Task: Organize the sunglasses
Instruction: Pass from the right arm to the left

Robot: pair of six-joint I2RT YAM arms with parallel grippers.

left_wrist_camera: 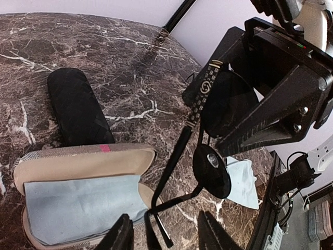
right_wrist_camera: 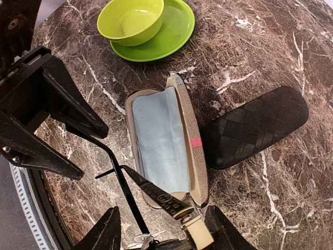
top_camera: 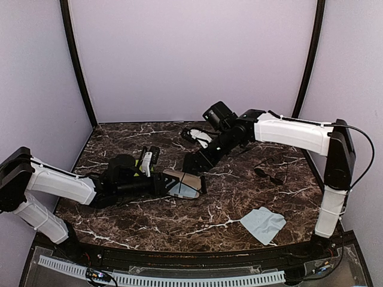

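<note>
No word, number or brand name can be read with certainty; a round, swirl-shaped emblem (left_wrist_camera: 204, 86), resembling a letter G, is borne on the wide patterned temple of the sunglasses (left_wrist_camera: 212, 169), above and ahead of the left pincer (left_wrist_camera: 166, 216); the same mark is seen in the right wrist view, just ahead of the right pincer (right_wrist_camera: 161, 213); a small pink tag (right_wrist_camera: 195, 142) is set on the edge of the open striped case (right_wrist_camera: 188, 114), further ahead of that pincer; nothing legible is shown on it.
</note>
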